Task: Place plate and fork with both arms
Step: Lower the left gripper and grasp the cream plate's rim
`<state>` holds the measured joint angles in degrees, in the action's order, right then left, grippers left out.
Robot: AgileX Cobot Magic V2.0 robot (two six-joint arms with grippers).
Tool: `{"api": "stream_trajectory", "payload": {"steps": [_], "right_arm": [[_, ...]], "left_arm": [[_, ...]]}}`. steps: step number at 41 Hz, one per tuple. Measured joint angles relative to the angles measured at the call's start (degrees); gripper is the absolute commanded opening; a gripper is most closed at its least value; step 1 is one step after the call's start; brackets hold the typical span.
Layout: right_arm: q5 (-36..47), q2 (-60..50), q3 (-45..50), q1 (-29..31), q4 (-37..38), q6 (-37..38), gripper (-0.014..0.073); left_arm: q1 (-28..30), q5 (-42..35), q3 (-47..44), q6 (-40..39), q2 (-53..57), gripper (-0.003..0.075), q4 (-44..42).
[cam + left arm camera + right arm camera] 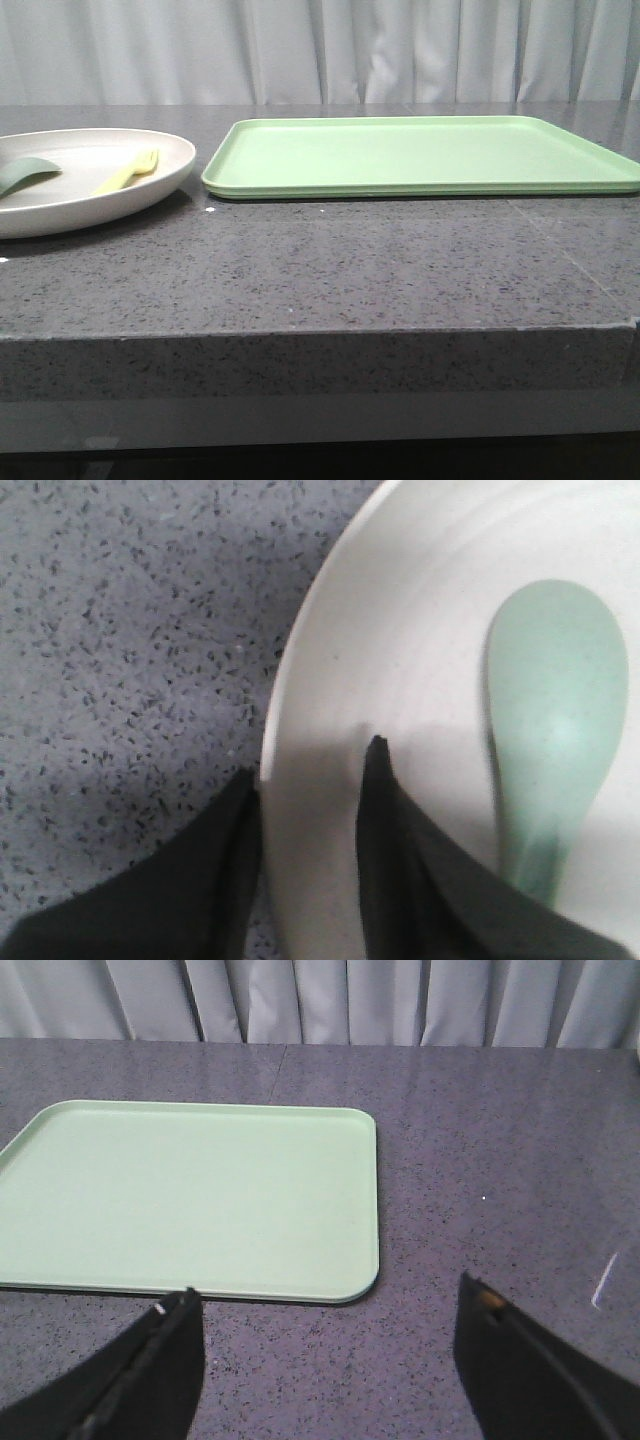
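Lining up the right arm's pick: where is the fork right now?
In the front view the fork lies inside the plate at the table's left, right of the green-grey spoon and left of the green tray.

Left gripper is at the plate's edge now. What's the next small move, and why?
Probably close the left gripper on the plate rim: its fingers straddle the rim, one outside over the counter, one inside. The plate isn't on the green tray yet.
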<state>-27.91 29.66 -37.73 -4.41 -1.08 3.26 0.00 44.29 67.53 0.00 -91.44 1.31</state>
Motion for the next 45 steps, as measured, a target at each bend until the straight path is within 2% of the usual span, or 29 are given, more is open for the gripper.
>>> {"api": "stream_trajectory", "payload": {"steps": [7,15,22,33,39,45], "right_arm": [[0.00,0.00,0.00,0.00,0.00,0.00,0.0547],[0.00,0.00,0.00,0.00,0.00,0.00,0.0547],[0.00,0.00,0.00,0.00,0.00,0.00,0.0547],[-0.02,0.00,0.00,0.00,0.00,0.00,0.0547],[-0.02,0.00,0.00,0.00,0.00,0.00,0.0547],[-0.02,0.00,0.00,0.00,0.00,0.00,0.0547]], "left_arm": [[0.16,0.00,0.00,0.00,0.00,-0.0015,0.00],[0.56,-0.13,0.13,-0.41,0.00,-0.0018,0.95],[3.46,0.06,0.13,0.00,1.58,-0.0018,5.15],[11.68,3.23,0.13,12.66,2.87,-0.0018,20.97],[13.96,4.30,0.13,17.60,2.87,-0.0018,27.70],[14.30,4.59,1.17,19.03,2.87,-0.0018,31.98]]}}
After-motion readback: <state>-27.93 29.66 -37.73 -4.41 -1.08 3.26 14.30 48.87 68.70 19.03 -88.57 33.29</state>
